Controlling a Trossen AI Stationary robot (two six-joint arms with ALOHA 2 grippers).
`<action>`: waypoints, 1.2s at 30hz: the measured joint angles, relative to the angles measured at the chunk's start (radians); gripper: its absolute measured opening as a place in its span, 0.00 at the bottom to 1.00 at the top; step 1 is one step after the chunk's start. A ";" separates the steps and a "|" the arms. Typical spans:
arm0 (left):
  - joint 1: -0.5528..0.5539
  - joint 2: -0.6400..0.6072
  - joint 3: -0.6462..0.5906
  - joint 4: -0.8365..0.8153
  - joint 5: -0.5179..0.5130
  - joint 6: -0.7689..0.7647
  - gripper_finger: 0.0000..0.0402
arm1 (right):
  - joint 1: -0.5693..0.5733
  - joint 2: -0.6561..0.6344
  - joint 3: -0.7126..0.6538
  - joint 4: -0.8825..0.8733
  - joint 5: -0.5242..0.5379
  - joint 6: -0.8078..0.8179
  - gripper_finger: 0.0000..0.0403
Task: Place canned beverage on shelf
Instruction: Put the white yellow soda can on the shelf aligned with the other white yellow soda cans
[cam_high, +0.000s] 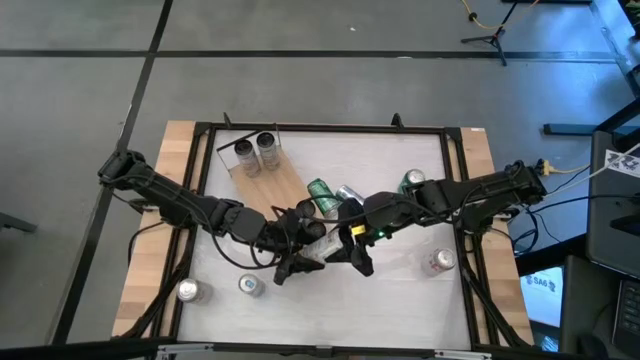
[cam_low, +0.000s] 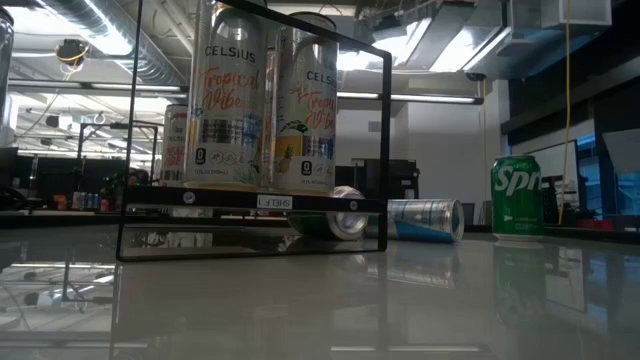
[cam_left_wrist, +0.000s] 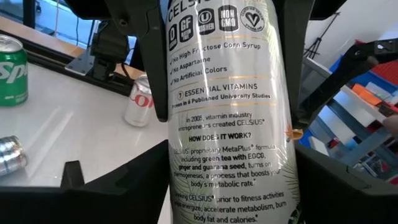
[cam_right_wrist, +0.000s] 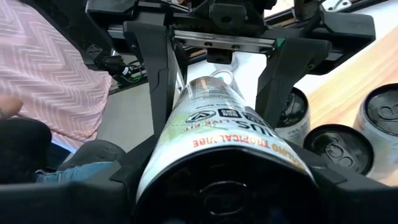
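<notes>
Right claw first: closed tight on a tall Celsius can, gripping it lengthwise and tipped over, above the middle of the counter. Left claw directly opposite, straddling the same can's other end; cannot tell whether gripping or merely flanking. Both meeting nose to nose, just in front of the near end of the shelf.

Shelf lying slantwise on the counter's far left part, not reached by the held can. Already carrying two upright Celsius cans side by side at its far end.

Just beside the shelf's near end, toward the right arm: a green can on its side and a blue-and-silver can on its side. Farther right, an upright Sprite can. Near the counter's right edge, an upright red-and-white can. At the front left, two more upright cans, well apart from the shelf.

Beyond the counter in the right wrist view: a person beside a pink zigzag-patterned cloth.
</notes>
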 joint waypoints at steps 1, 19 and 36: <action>0.000 0.001 0.000 0.000 0.001 -0.004 0.69 | 0.000 0.000 0.000 -0.001 -0.002 0.009 0.63; 0.025 0.126 0.000 0.150 0.117 -0.066 0.70 | 0.002 0.002 -0.001 -0.098 -0.097 0.051 0.63; 0.037 0.191 0.002 0.204 0.164 -0.118 0.65 | 0.004 0.001 -0.002 -0.135 -0.110 0.058 0.63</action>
